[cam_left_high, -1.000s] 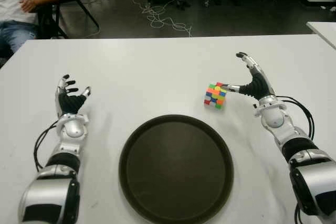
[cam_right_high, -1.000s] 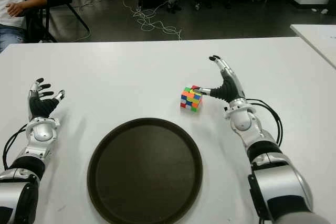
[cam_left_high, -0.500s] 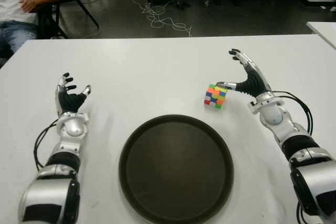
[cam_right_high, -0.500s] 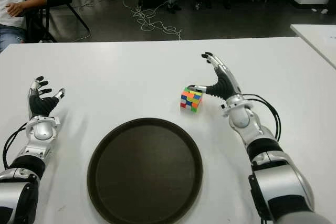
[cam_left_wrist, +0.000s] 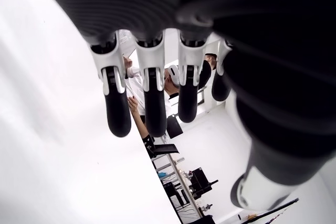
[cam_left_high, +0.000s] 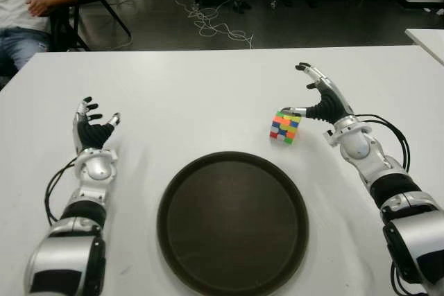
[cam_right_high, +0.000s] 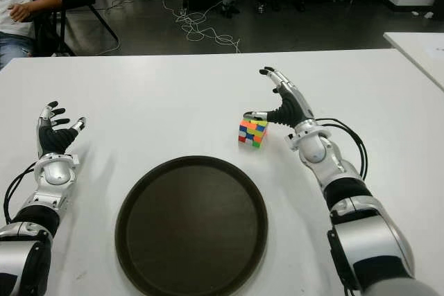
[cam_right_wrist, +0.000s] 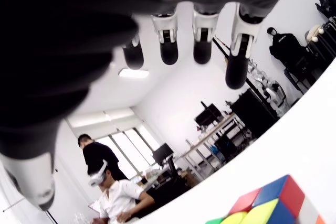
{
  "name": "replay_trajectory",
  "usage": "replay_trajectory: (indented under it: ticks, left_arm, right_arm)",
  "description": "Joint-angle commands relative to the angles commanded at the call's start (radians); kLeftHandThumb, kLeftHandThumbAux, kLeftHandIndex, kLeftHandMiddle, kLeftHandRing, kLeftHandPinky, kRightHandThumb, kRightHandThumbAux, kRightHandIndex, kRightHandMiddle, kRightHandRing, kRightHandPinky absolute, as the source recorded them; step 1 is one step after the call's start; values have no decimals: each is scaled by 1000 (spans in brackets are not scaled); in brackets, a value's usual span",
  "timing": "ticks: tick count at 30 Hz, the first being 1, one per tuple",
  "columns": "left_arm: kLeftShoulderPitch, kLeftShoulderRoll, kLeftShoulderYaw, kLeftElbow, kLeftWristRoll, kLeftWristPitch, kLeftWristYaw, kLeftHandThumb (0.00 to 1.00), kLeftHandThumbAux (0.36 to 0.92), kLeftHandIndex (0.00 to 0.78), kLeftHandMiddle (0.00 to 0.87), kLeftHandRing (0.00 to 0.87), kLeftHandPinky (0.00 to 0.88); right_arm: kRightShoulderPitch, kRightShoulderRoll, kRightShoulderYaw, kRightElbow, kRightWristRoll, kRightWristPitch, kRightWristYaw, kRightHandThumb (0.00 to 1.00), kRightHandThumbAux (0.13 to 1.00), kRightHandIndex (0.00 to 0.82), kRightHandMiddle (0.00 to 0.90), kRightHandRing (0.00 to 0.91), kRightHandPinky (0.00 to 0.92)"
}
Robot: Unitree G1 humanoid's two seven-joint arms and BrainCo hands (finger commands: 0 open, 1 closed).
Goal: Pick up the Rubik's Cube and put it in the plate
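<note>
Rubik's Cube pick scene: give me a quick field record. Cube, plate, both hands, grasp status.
cube: Rubik's Cube on the white table, beyond the plate's right rim
plate: dark round plate, nothing in it
right hand: right hand open, spread beside the cube on its right, thumb at its top edge
left hand: left hand open, idle, left of the plate
grasp: not yet closed

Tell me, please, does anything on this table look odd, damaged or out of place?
Nothing stands out. The multicoloured Rubik's Cube sits flat on the white table, beyond the round dark-brown plate. The open right hand is beside the cube; the left hand shows at the plate's left.
</note>
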Motion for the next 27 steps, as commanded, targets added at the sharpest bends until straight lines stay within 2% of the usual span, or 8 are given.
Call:
replay_trajectory:
  ticks: [6, 13, 24, 27]
  left_arm:
    - [2, -1, 0, -2, 2, -8, 7, 110, 772, 140, 215, 266, 352]
    - [2, -1, -3, -3, 6, -5, 14, 96, 778, 140, 206, 238, 301]
    - [2, 1, 0, -2, 0, -7, 4, 120, 773, 150, 193, 223, 300]
    - [2, 0, 4, -1, -5, -8, 0, 122, 764, 146, 190, 216, 275]
  right_arm:
    - [-8, 1, 16, -9, -5, 30, 38, 0, 603, 17, 5, 6, 11]
    - [-15, -4, 41, -33, -24, 78, 67, 0, 618, 6, 0, 0, 1]
    - [-22, -16, 82, -115, -86, 184, 107, 0, 608, 22, 5, 5, 0]
    - [-22, -17, 90, -145, -97, 220, 129, 0, 609, 24, 10, 15, 9]
